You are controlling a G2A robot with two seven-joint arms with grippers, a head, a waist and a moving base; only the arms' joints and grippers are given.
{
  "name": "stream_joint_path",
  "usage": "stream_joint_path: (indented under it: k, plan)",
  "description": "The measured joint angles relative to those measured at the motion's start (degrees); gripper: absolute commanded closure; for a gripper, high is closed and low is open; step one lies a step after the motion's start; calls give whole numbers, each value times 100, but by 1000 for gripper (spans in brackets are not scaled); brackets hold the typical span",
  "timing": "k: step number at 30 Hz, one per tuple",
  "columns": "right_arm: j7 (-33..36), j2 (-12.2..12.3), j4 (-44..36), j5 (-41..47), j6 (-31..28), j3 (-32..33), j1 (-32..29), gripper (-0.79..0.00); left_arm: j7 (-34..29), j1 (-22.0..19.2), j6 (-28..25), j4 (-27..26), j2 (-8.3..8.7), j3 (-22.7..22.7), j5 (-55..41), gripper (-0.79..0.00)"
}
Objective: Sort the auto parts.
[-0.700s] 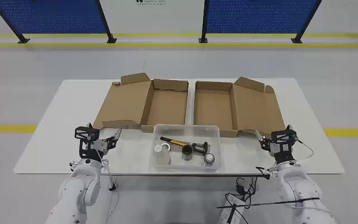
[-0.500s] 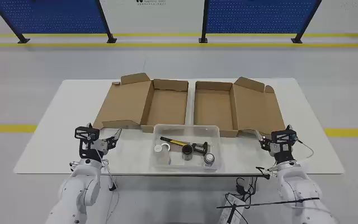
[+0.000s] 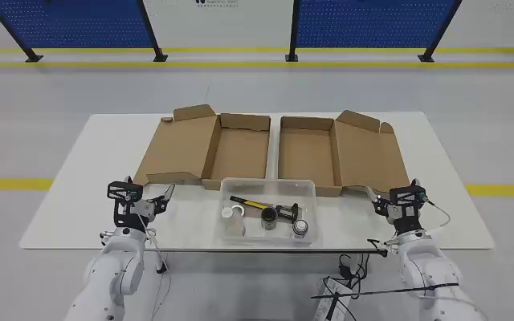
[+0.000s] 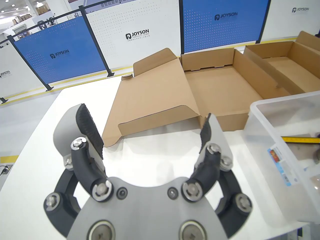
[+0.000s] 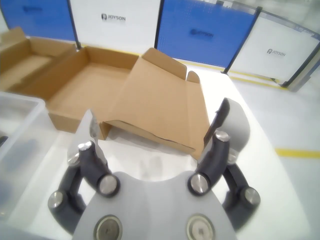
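A clear plastic bin [image 3: 307, 187] sits at the table's front middle, holding several auto parts: a yellow-and-black rod [image 3: 246, 201], a white ring [image 3: 227, 213], a dark cylinder [image 3: 269, 220] and a small metal can [image 3: 300, 229]. Two open cardboard boxes lie behind it, one on the left [image 3: 239, 152] and one on the right [image 3: 305, 156]. My left gripper [image 3: 161, 195] rests open and empty near the front left edge, a little left of the bin [image 4: 260, 121]. Off to the bin's right, near the front right edge, my right gripper [image 3: 374, 198] is open and empty too.
The left box's flap [image 4: 150, 96] lies flat on the table just ahead of my left gripper [image 4: 146, 123]. A flap of the right box [image 5: 160, 106] lies ahead of my right gripper [image 5: 157, 123]. Bare white table [image 3: 80, 201] surrounds both arms.
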Motion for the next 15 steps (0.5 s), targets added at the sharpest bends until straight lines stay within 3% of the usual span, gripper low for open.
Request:
stream_joint_path:
  k: [7, 15]
  plan:
    - [0, 0, 0, 0, 0, 0, 0, -785, -100, -358, -383, -180, -6, 56, -118, -785]
    - [0, 0, 0, 0, 0, 0, 0, -785, -644, -512, -1274, -750, -20, 374, -820, -785]
